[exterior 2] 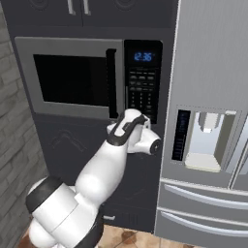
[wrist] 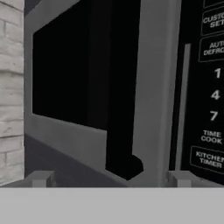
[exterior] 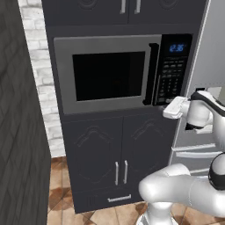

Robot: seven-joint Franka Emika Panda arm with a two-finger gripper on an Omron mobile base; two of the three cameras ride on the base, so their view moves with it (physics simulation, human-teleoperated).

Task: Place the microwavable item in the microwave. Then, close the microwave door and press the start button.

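Door (exterior: 105,75) of the microwave (exterior: 125,72) looks shut, flush with frame; black vertical bar handle (exterior: 153,74) at its right edge. Mug not spotted on any surface, likely inside behind the dark window, can't confirm. End effector (exterior: 173,108) sits at microwave's lower right corner, just below and in front of keypad panel (exterior: 172,70), close to its bottom rows. Hand view: finger tips (wrist: 40,178) spread wide apart, nothing between them, handle's lower end (wrist: 124,164) centred between, keypad keys (wrist: 211,114) off to right. Judgement: door step done, start press remains. Key relation: keypad lies right of and slightly above end effector's line; panel's long axis vertical, so move is a short shift right, then push forward. Start button itself not readable. Fridge (exterior 2: 213,121) just beside on the right, little clearance for wrist.
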